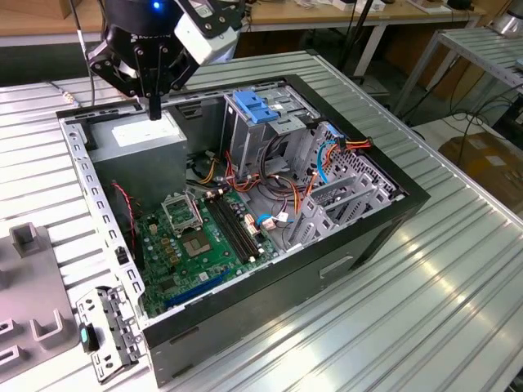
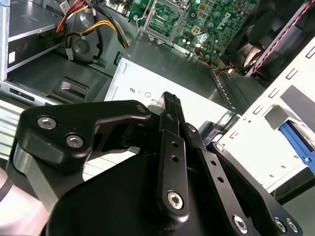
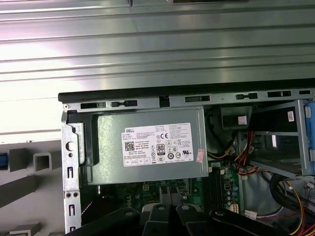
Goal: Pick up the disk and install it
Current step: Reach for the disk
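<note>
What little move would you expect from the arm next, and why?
Probably opening its jaws: the gripper hangs shut and empty just above the power-supply box in the open computer case, so as it stands it cannot take hold of anything.

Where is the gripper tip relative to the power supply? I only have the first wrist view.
Observer: In the exterior view the gripper hangs just above the power supply, over its top face near the far edge. I cannot tell if it touches.
Operator: Fingers?
Observer: Shut, with nothing between them. The second wrist view shows the fingers pressed together over the white sticker.
Operator: What's beside the supply, toward the drive bays?
Observer: A tall metal cage topped by a blue plastic latch, on the exterior view's right of the supply.
</note>
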